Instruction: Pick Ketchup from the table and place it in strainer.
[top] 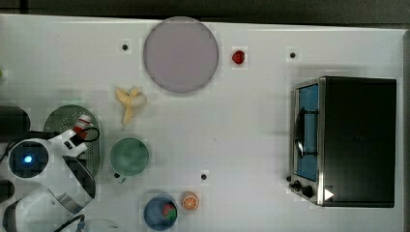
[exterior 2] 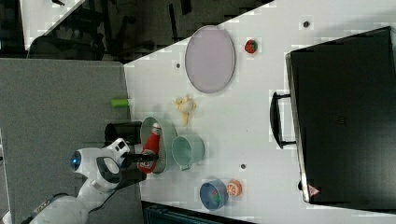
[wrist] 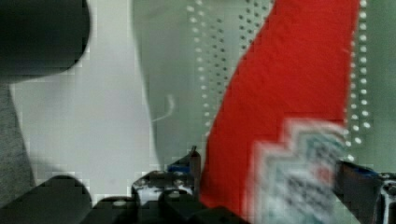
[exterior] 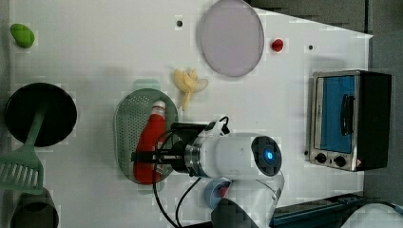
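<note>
The ketchup (exterior: pixel 151 137), a slim red bottle with a white cap, lies on its side in the strainer (exterior: pixel 128 123), a pale green oval basket with many holes. In the top view the arm covers most of the ketchup (top: pixel 83 123), and the strainer (top: pixel 63 118) sits at the top view's left. My gripper (exterior: pixel 147 159) reaches down over the bottle's lower body. In the wrist view the ketchup (wrist: pixel 289 84) runs between my gripper's (wrist: pixel 273 168) two fingers, which stand on either side of its label with a thin gap at one finger (wrist: pixel 195 161). The gripper is open.
A green cup (top: pixel 129 156) stands beside the strainer. A banana (top: pixel 129 100), a lilac plate (top: pixel 180 54) and a strawberry (top: pixel 238 57) lie further off. A toaster oven (top: pixel 348 140) fills the top view's right. A blue bowl (top: pixel 159 212) and an orange (top: pixel 190 201) sit near the front edge. A black pan (exterior: pixel 40 114) is nearby.
</note>
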